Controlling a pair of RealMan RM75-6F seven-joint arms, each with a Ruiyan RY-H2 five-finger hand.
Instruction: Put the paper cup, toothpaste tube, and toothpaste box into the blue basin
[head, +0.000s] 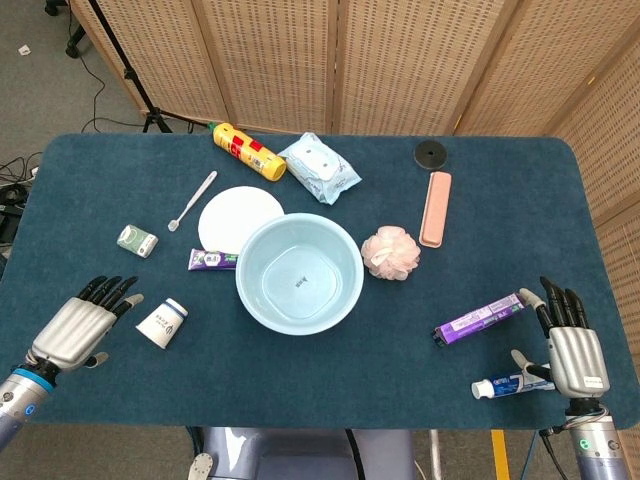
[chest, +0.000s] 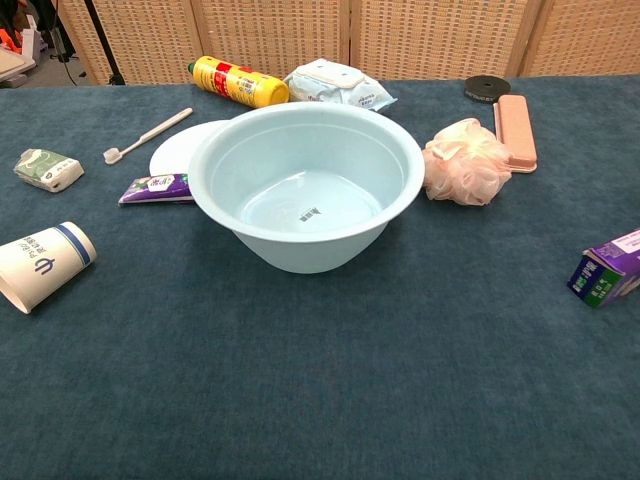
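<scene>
The light blue basin (head: 247, 293) (chest: 218, 203) stands empty at the table's middle. Left of it a white paper cup (head: 162, 322) (chest: 42, 262) lies on its side. My left hand (head: 80, 328) hovers open just left of the cup, fingers pointing to the back right, past it, with a small gap. A purple toothpaste box (head: 480, 317) (chest: 608, 268) lies at the right. Below it rests a white and blue toothpaste tube (head: 508, 384), next to the thumb of my open right hand (head: 568, 350). Another purple tube (head: 213, 260) (chest: 155, 187) lies against the basin's left side. Neither hand shows in the chest view.
A white round lid (head: 240, 213), toothbrush (head: 192, 200), small green pack (head: 137, 240), yellow bottle (head: 249, 151) and wipes pack (head: 319, 168) sit behind and left of the basin. A pink bath puff (head: 390, 252), pink case (head: 435, 208) and black disc (head: 430, 153) lie to the right.
</scene>
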